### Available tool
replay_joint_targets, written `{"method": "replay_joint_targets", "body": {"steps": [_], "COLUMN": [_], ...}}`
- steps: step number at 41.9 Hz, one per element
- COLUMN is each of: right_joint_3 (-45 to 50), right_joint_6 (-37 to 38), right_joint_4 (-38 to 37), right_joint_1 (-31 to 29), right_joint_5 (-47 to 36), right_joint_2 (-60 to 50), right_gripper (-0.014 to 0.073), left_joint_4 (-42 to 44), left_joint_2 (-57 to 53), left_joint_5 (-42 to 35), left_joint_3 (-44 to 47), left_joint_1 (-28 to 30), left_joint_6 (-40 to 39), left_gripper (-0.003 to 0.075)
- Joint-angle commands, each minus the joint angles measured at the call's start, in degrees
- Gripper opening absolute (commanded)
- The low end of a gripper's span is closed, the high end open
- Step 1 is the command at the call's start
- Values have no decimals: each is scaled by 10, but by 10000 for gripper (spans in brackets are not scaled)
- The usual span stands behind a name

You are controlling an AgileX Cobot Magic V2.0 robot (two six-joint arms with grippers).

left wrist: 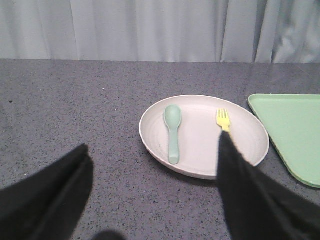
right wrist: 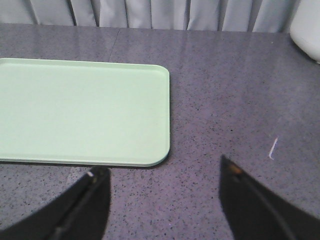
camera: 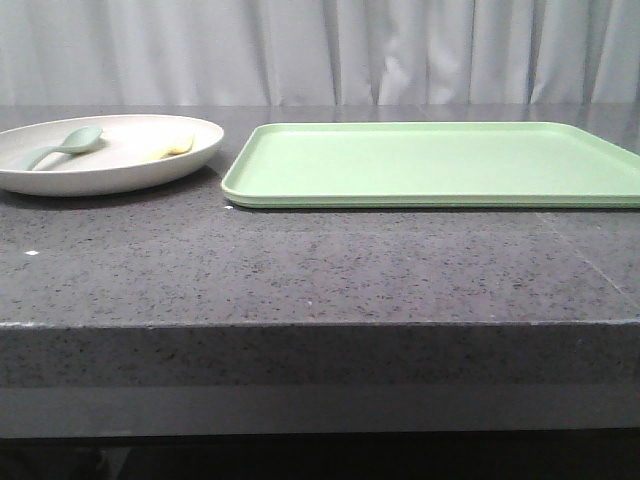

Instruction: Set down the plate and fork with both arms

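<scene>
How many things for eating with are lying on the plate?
2. A green spoon lies on the left part of the plate, and a yellow fork lies on its right part, nearer the tray. The left tool hides the fork's handle.

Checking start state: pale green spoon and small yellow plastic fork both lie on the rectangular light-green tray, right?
Not the tray. The pale green spoon and small yellow plastic fork lie on the round cream plate; the left wrist view shows it.

Dark speckled stone table (camera: 320,270): cream plate (camera: 60,180) left, light-green tray (camera: 430,165) just beside, apart.
</scene>
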Motion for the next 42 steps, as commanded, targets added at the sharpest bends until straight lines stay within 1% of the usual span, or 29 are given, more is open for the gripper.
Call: {"method": "replay_joint_targets", "body": {"steps": [1,18,25,27,29,34,38,42], "right_joint_3": [-18,-18,-18,-18,-18,-18,-18,-18], "right_joint_6": [-4,-4,-4,-4,-4,-4,-4,-4], "right_joint_4": [-10,-10,-10,-10,-10,-10,-10,-10], "right_joint_1": [-3,-3,-3,-3,-3,-3,-3,-3], "right_joint_5": [-44,-44,-44,-44,-44,-44,-44,-44], "right_joint_2": [8,8,8,8,8,8,8,8], "right_gripper": [638,631,631,631,631,631,631,631], "left_joint_4": [2,1,-1,-1,-1,15,33,52], "left_joint_2": [9,9,9,9,14,53,108,169], "left_joint_5": [-59,-59,-71,-62,-41,59,139,198], "left_joint_3": [-20,-20,-20,-23,-34,-86,-139,-185], "left_joint_1": [1,1,1,1,1,1,1,1], "left_joint_6": [-5,-5,-5,-5,-5,-5,-5,-5], "left_gripper": [675,673,673,673,673,673,673,673]}}
